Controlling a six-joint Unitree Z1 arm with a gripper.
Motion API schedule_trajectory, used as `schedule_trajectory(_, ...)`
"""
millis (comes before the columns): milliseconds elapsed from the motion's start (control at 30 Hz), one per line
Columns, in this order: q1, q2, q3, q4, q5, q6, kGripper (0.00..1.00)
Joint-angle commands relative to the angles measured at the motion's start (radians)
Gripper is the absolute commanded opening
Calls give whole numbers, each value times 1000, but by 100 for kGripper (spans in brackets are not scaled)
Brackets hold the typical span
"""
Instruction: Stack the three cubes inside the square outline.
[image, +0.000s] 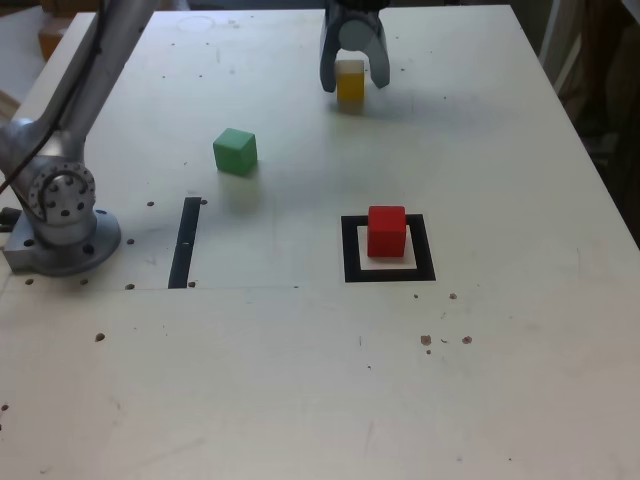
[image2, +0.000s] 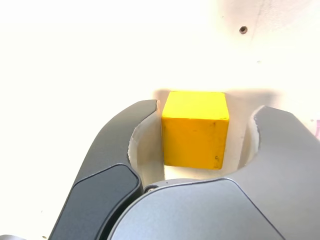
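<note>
Straddling the yellow cube (image2: 195, 129), the gripper (image: 354, 72) has its jaws part-open with a gap only on the right in the wrist view, gripping nothing; the cube sits off-centre between them, nearer the left finger, resting on the desk (image: 500, 150).

A pale work table (image: 300, 400) is filling most of the exterior view, its surface showing small dark specks and screw holes. Bright light is washing out its far end at 12 o'clock. Dark furnishings (image: 600, 70) are standing at 2 o'clock, indistinct.

End effector (image: 353, 78) low, jaws apart
</note>
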Motion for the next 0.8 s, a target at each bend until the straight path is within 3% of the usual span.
schedule_trajectory(0, 0, 8, -4, 5, -2, -6, 51)
schedule_trajectory(400, 0, 2, -25, 16, 0, -12, 30)
schedule_trajectory(567, -5, -28, -10, 38, -11, -17, 29)
schedule_trajectory(767, -65, -141, 61, 60, -23, -31, 30)
